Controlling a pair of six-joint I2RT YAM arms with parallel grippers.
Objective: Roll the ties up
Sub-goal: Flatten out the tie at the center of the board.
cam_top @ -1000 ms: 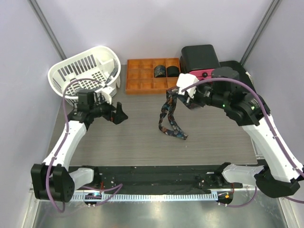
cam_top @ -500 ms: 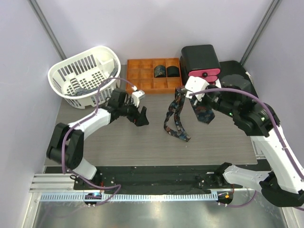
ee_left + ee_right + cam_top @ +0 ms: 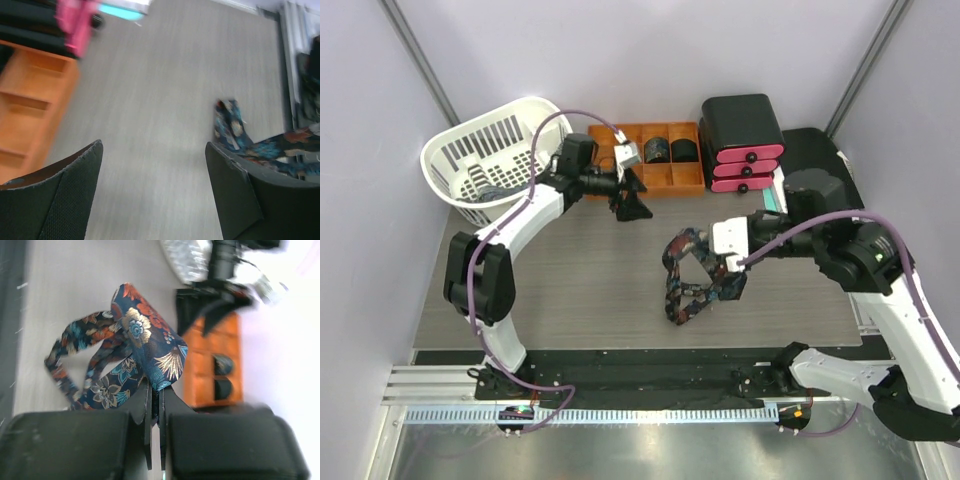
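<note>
Tie [image 3: 688,272] pinched in the right claw [image 3: 725,275], left claw [image 3: 632,200] gaping and empty.
From above, the tie droops in loose loops onto the desk [image 3: 580,290], two rolled ties [image 3: 657,150] sit in the orange tray [image 3: 610,160] at the back, and the left claw hovers just before that tray. Left wrist: wide-spread fingers [image 3: 75,190] frame bare desk [image 3: 160,75], tie [image 3: 235,130] off right, tray [image 3: 30,110] left. Right wrist: right claw [image 3: 156,392] clamped tight on the tie [image 3: 145,345].
</note>
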